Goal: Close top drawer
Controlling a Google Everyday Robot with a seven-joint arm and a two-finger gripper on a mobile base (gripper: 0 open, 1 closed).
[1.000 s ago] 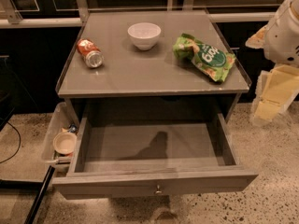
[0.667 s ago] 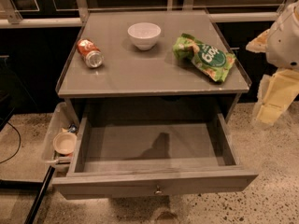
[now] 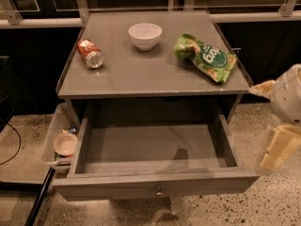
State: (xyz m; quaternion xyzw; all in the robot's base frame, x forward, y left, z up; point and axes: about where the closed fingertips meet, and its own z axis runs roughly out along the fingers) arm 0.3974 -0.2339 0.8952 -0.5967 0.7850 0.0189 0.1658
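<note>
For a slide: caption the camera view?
Top drawer open, empty; gripper beside its right front corner; soda can, white bowl, green snack bag on the cabinet top.

You'll find the drawer [image 3: 155,149] pulled well out beneath the surface [image 3: 141,74], level and open toward you. It is wide, shallow grey wood, plain grey inside, with a small round metal knob [image 3: 159,191] mid-front. Your claw [image 3: 277,147] hangs just beside its right front corner.

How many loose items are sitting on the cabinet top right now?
3: a soda can lying left, a white bowl at centre back, a green snack bag right. The top drawer stands open; the end effector is beside its right side.
</note>
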